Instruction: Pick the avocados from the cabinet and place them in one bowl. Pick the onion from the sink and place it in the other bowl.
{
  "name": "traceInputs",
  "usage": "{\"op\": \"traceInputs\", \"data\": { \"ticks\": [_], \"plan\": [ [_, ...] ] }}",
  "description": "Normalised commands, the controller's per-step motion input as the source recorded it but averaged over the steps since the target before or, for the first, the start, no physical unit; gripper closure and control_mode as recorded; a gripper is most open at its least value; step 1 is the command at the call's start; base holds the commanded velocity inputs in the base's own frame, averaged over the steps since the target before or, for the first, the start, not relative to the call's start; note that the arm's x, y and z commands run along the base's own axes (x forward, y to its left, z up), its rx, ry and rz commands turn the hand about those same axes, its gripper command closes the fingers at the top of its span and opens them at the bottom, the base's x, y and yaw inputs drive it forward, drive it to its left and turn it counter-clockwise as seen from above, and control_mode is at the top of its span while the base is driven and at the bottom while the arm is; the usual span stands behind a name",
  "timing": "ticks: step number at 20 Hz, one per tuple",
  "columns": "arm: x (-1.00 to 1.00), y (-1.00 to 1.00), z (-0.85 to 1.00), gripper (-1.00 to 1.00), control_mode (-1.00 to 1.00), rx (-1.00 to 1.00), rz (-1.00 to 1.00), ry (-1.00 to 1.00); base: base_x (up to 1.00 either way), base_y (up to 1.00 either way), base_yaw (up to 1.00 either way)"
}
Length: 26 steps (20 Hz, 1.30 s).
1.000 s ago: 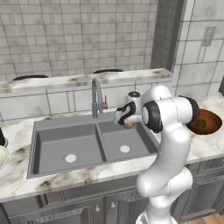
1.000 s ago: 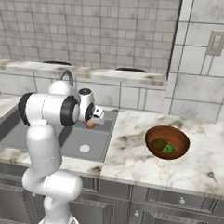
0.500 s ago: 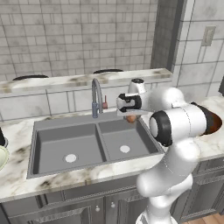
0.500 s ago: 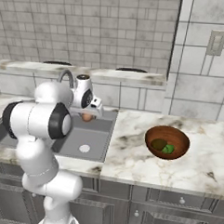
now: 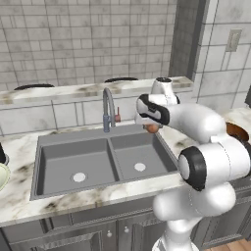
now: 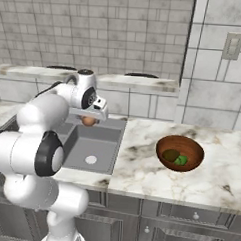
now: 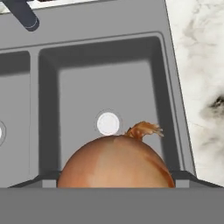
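Observation:
My gripper (image 5: 152, 127) is shut on the onion (image 5: 152, 129), an orange-brown ball held in the air over the back right part of the sink (image 5: 73, 147). In the hand view the onion (image 7: 116, 164) sits between the fingertips, with the right basin's drain (image 7: 108, 123) below it. From the right base view the onion (image 6: 89, 121) hangs under the hand at the sink's (image 6: 99, 141) rear edge. The reddish-brown bowl (image 6: 191, 146) on the counter holds the dark avocado (image 6: 170, 155) and the green avocado (image 6: 181, 159). The pale cream bowl (image 5: 2, 177) peeks in at the far left. Grey cabinets are in view under the counter.
A curved grey faucet (image 5: 107, 110) with a red lever stands behind the sink, just left of the hand. A raised marble ledge (image 5: 73, 90) runs along the tiled wall. My own arm's elbow (image 5: 215, 164) bulks over the counter to the right of the sink.
The onion has risen slightly over the sink's back right corner, still gripped. The arm's elbow has swung forward and to the right.

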Motion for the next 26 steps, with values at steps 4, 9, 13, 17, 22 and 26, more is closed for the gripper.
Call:
{"op": "traceInputs", "data": {
  "ticks": [4,9,13,17,22,26],
  "plan": [
    [-0.67,0.0,0.43,1.0,-1.0,0.0,0.0,-0.11,0.0,0.0,0.0],
    [-0.55,0.0,0.38,1.0,-1.0,0.0,0.0,-0.05,0.0,0.0,0.0],
    [-0.38,0.0,0.13,1.0,-1.0,0.0,0.0,-0.02,0.0,0.0,0.0],
    [-0.04,0.0,0.0,1.0,-1.0,0.0,0.0,0.0,0.0,0.0,0.0],
    [0.0,0.01,0.0,1.0,-1.0,0.0,0.0,0.0,0.0,0.0,0.0],
    [-0.24,0.17,0.0,1.0,-1.0,0.0,0.0,0.0,0.0,0.0,0.0]
  ]
}}
